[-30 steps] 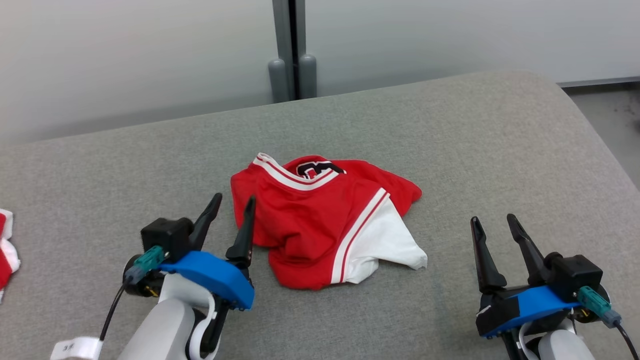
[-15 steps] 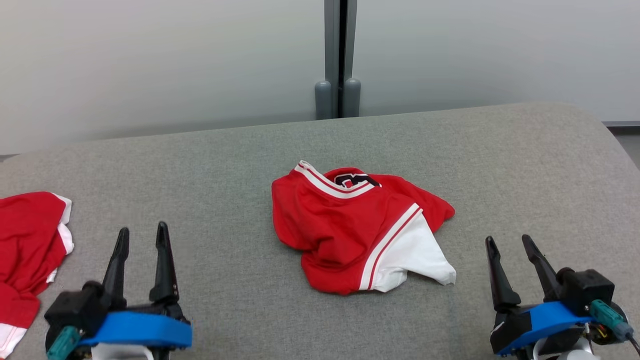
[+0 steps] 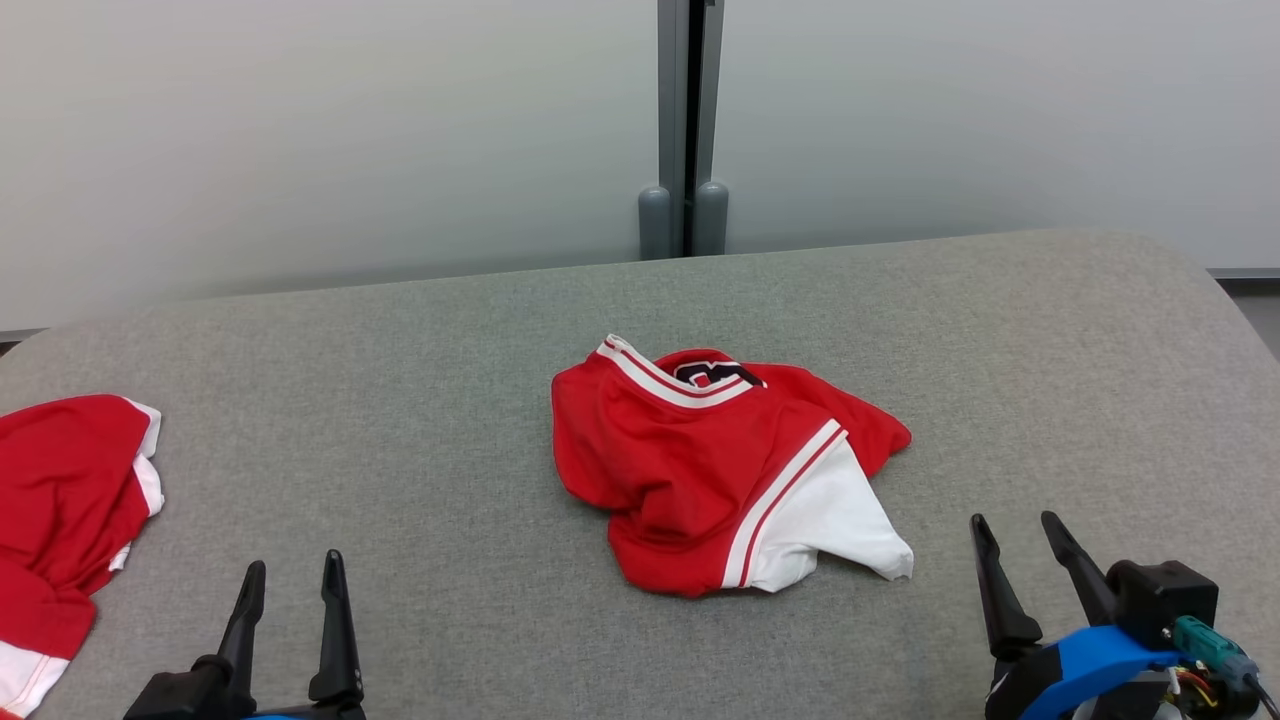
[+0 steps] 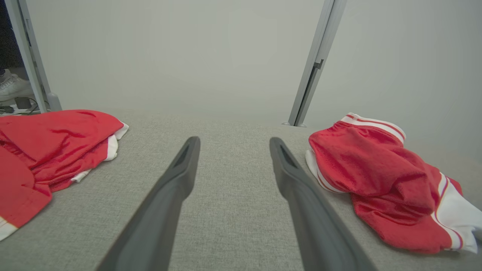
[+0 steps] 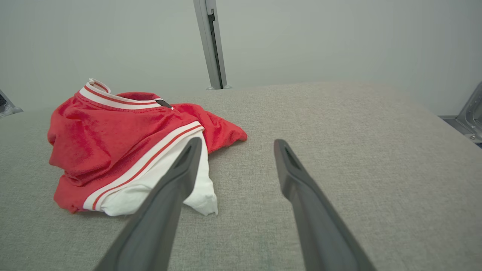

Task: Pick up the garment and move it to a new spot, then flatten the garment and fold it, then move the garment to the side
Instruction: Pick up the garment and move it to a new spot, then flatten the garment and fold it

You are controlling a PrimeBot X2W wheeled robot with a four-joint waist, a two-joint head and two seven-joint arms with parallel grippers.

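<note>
The garment, a red jersey with white-and-red striped trim and a white panel, lies crumpled on the grey surface, ahead of both tools and between them, nearer the right one. A dark mark with white in it shows at its collar, on the side away from the tools, but folds hide most of it and it cannot be read. No other writing or label can be made out. The left tool is released, its two fingers spread and holding nothing. It stands low over bare surface, with the garment ahead to its right. The right tool is likewise released and empty, and the garment's white corner lies just ahead to its left, not touching it. A second garment, red with white edging, lies bunched to the left of the left tool at the surface's left edge. Bare surface runs between the left tool and the garment, and ahead and to the right of the right tool as far as the rounded far right corner. Beyond the far edge stands a pale wall with a grey post.
</note>
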